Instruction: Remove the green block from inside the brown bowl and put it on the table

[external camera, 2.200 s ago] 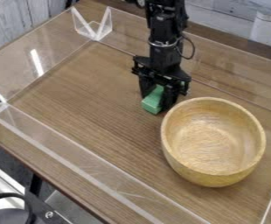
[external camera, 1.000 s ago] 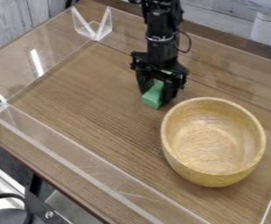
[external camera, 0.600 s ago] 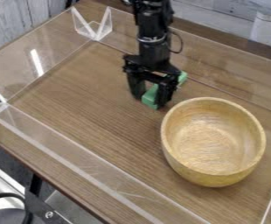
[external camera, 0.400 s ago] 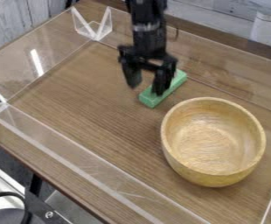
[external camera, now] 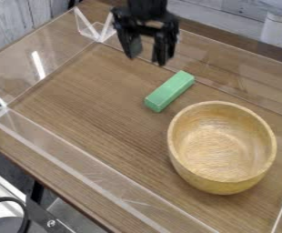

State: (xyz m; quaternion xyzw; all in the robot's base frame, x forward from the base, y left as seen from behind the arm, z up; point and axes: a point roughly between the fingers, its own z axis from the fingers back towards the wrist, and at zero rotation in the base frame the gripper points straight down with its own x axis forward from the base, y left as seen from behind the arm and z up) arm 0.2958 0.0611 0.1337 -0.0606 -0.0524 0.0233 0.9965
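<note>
The green block (external camera: 169, 91) lies flat on the table (external camera: 89, 114), just up and left of the brown bowl (external camera: 223, 146), close to its rim but apart from it. The bowl sits at the right front and holds nothing. My gripper (external camera: 147, 47) hangs well above and behind the block, near the back wall, with its two dark fingers spread open and nothing between them.
Low clear acrylic walls (external camera: 58, 177) edge the table on all sides. A clear acrylic corner piece (external camera: 97, 27) stands at the back left, close beside the gripper.
The gripper opened, let go of the green block, then rose and drew back toward the far side. The block now lies flat on the table beside the bowl.
</note>
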